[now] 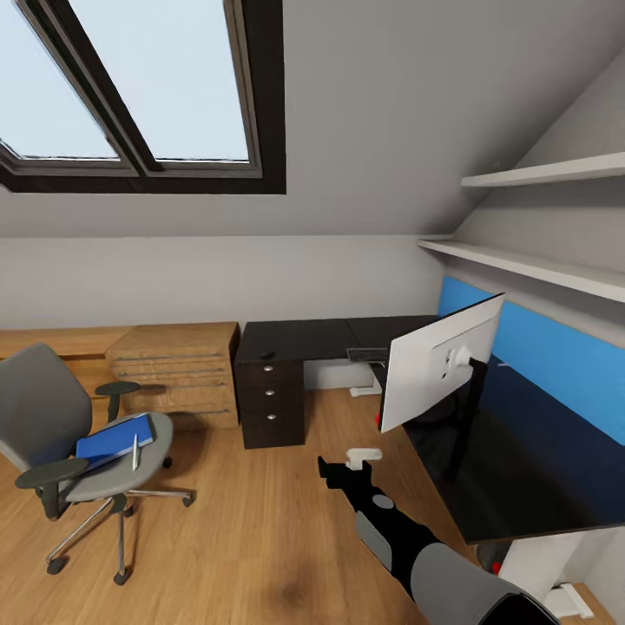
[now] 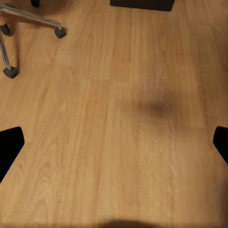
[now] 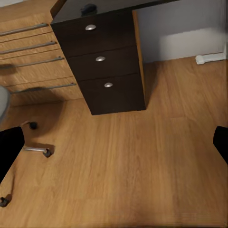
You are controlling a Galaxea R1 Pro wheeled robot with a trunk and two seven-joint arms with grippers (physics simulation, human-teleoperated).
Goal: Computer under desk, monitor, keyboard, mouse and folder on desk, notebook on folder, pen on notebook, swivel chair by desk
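Facing the attic bedroom's corner, the robot looks over a swivel chair [image 1: 61,434] standing well apart from the black L-shaped worktop [image 1: 304,338], with the bright blue folder [image 1: 113,438] lying flat on the grey seat and the slim silvery pen [image 1: 135,451] resting at its near edge. The folder's long axis runs slantwise across the seat, from the near armrest toward the chair's far side; the pen lies across that line, pointing roughly away from the camera. The folder sits off to the robot's left, so the left arm is judged the nearer one for the pickup. The right tool [image 1: 351,464] hangs low over the plank floor [image 1: 252,538] between chair and worktop, and both wrist views show dark fingertips at the frame edges set wide apart with nothing between them, so both tools are released. The wide monitor [image 1: 438,365] stands on the worktop's right wing, white back toward the camera. The mouse [image 1: 267,354] sits on the far wing above the drawer unit [image 1: 271,404], and the keyboard [image 1: 368,354] appears beside the monitor's far end.
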